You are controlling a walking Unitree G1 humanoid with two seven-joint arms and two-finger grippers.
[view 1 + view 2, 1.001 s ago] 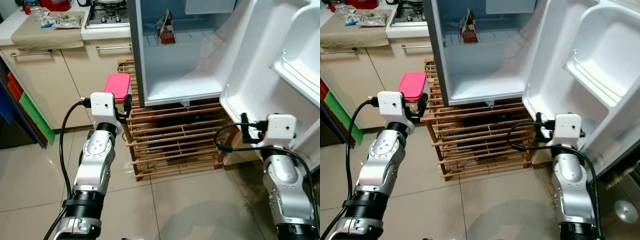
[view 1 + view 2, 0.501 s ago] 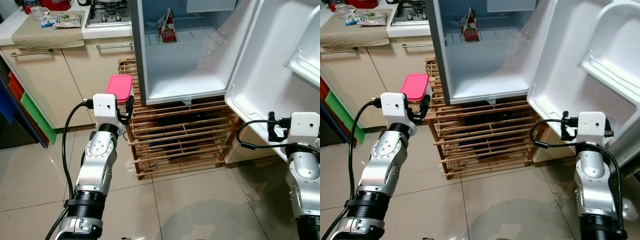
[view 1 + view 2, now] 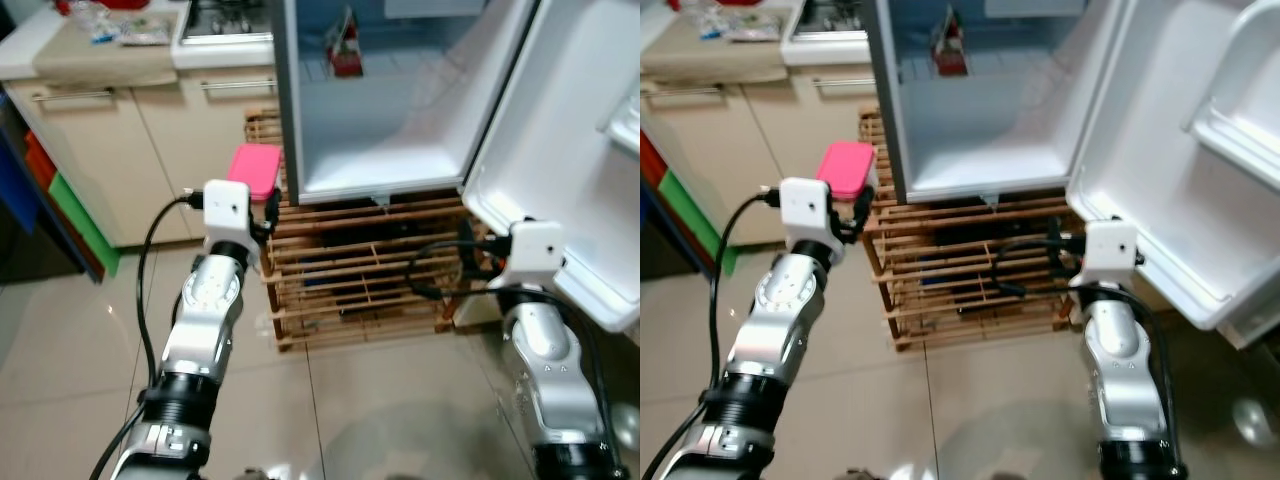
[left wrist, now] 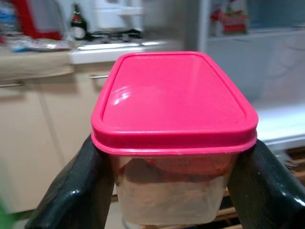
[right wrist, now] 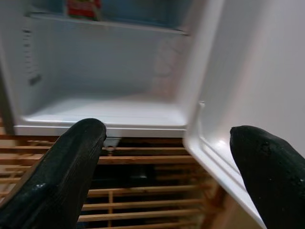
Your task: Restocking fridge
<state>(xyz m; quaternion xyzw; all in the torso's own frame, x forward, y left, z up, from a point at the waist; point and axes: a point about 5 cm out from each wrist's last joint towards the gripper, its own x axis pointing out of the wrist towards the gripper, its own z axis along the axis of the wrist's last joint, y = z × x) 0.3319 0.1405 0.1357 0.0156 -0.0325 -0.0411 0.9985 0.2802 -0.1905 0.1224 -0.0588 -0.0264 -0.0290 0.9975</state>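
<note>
My left hand (image 4: 171, 191) was clamped on the pink-lidded container (image 4: 174, 129), one finger (image 4: 71, 191) on each long side just under the lid's rim; the tub hung in the air beside the fridge's left wall, outside the cabinet, above the wooden rack's (image 3: 360, 290) left end. Clear wall showed dark reddish food inside, so I judged it moderately heavy and likely to shift if tilted; rigid plastic, smooth and a little slippery, lid probably only pressed on. Best hold, in my judgement: on the body below the lip, as here, kept level; never by the lid alone.

My right hand (image 5: 169, 157) was spread wide and held nothing; it sat low in front of the rack, just beside the bottom corner of the open door (image 3: 560, 170).

Further in, the fridge (image 3: 970, 165) stood open; its floor looked bare; a red-and-white carton (image 3: 345, 55) stood on the shelf above. Beyond, to my left, the table (image 3: 90, 50) carried a cloth and some packets, too blurred to identify.
</note>
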